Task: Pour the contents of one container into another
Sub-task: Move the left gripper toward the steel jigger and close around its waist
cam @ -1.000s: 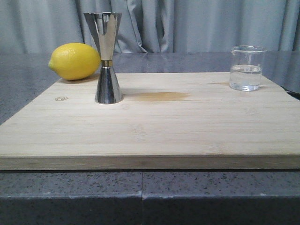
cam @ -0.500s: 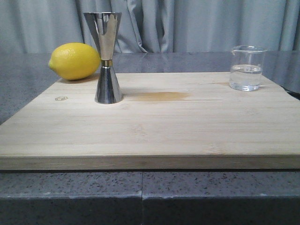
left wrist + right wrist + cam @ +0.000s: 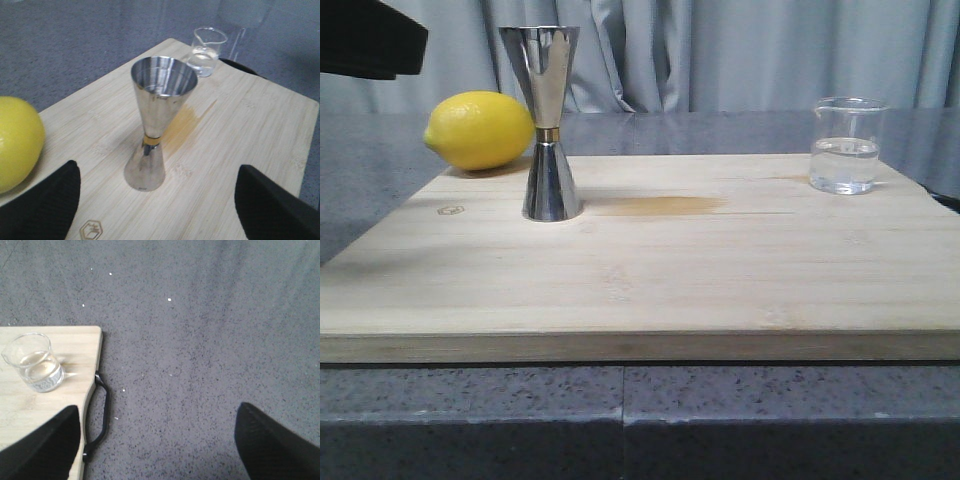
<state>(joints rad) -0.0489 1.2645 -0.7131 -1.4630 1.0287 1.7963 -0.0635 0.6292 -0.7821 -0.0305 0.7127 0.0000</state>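
Note:
The steel hourglass jigger (image 3: 550, 130) stands upright at the back left of the wooden board (image 3: 670, 280). A clear glass beaker (image 3: 846, 146) holding clear liquid stands at the board's back right corner. My left gripper (image 3: 159, 200) is open and hangs above the board, with the jigger (image 3: 155, 125) just ahead of its spread fingers and not touching them. A dark part of the left arm (image 3: 370, 38) shows at the front view's upper left. My right gripper (image 3: 157, 440) is open over the grey counter, off the board's edge, with the beaker (image 3: 35, 362) some way off to one side.
A yellow lemon (image 3: 480, 130) lies behind and left of the jigger, on the board. An amber stain (image 3: 655, 206) marks the board beside the jigger. A black handle (image 3: 100, 410) sticks out from the board's right edge. Grey curtain hangs behind the counter.
A dark part of the left arm has come into the front view at the upper left. The jigger, the beaker and the lemon have not moved.

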